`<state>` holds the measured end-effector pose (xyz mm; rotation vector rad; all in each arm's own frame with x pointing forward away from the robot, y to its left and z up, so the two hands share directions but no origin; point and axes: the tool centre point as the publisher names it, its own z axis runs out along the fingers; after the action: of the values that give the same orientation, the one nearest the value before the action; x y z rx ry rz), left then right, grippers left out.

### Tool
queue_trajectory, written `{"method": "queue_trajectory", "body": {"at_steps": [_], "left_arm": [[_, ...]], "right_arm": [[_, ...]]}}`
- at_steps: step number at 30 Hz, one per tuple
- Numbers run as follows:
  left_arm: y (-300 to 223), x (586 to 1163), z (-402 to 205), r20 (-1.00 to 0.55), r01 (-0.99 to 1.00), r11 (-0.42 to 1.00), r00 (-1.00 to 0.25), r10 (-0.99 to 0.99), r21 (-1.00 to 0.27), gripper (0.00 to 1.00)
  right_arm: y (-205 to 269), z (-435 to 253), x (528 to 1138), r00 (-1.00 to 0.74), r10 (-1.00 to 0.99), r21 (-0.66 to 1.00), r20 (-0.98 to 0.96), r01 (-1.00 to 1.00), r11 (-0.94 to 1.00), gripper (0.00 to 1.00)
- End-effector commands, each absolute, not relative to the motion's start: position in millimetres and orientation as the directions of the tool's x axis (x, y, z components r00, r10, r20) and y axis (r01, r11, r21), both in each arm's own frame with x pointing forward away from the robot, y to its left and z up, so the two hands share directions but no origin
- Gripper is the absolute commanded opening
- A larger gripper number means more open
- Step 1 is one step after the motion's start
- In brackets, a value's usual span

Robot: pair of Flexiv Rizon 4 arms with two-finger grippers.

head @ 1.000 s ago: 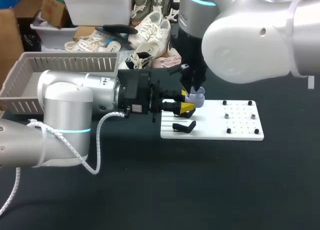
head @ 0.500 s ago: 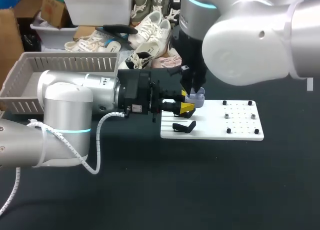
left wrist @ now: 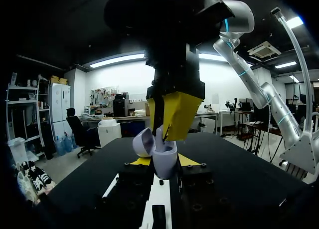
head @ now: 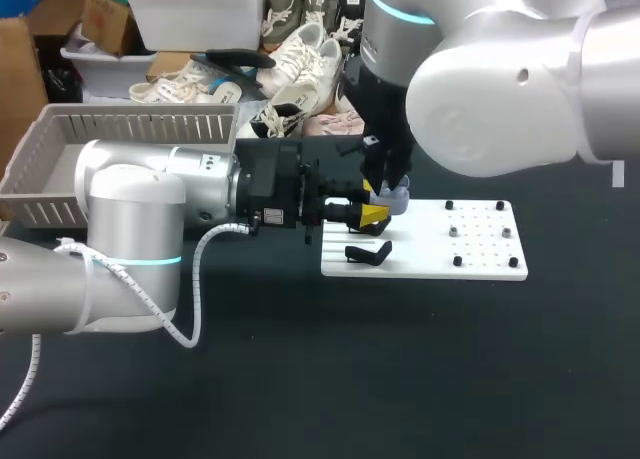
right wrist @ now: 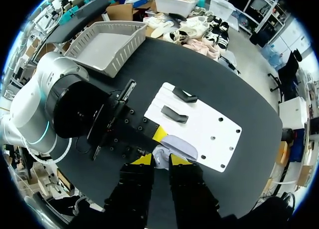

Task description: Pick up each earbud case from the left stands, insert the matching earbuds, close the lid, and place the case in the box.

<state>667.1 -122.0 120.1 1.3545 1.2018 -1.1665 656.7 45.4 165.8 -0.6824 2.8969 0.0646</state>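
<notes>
Lavender plastic earbud case (right wrist: 178,148), its lid hinged open, is clamped between the yellow tips of the left gripper (left wrist: 164,161) and held over the left end of the flat white board (head: 485,264). The right gripper (left wrist: 164,131) hangs straight down, its end at the open case; it is gripping something there. A curved black stand (head: 368,252) lies on the board just beside them.

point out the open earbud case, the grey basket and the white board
earbud case (left wrist: 164,163): left wrist view, on its lower shell.
grey basket (head: 150,129): head view, on its slatted wall.
white board (head: 420,251): head view, on a bare patch.
</notes>
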Motion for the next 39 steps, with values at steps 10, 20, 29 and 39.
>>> {"method": "queue_trajectory", "body": {"at_steps": [10, 20, 29, 39], "left_arm": [[-122, 666, 120, -0.994, 0.996, -0.063, 0.063, 0.092, 0.058, 0.00], [-122, 666, 120, -0.994, 0.996, -0.063, 0.063, 0.092, 0.058, 0.00], [-122, 666, 120, -0.994, 0.996, -0.063, 0.063, 0.092, 0.058, 0.00], [-122, 666, 120, -0.994, 0.996, -0.063, 0.063, 0.092, 0.058, 0.00]], "right_arm": [[46, 163, 657, -0.877, -0.459, -0.024, -0.145, -0.460, 0.887, 0.10], [44, 181, 650, -0.878, -0.445, -0.008, -0.175, -0.450, 0.893, 0.73], [12, 200, 676, -0.958, -0.177, -0.005, -0.226, -0.180, 0.984, 1.00], [-16, 188, 714, -0.970, 0.085, -0.026, -0.228, 0.093, 0.995, 1.00]]}}
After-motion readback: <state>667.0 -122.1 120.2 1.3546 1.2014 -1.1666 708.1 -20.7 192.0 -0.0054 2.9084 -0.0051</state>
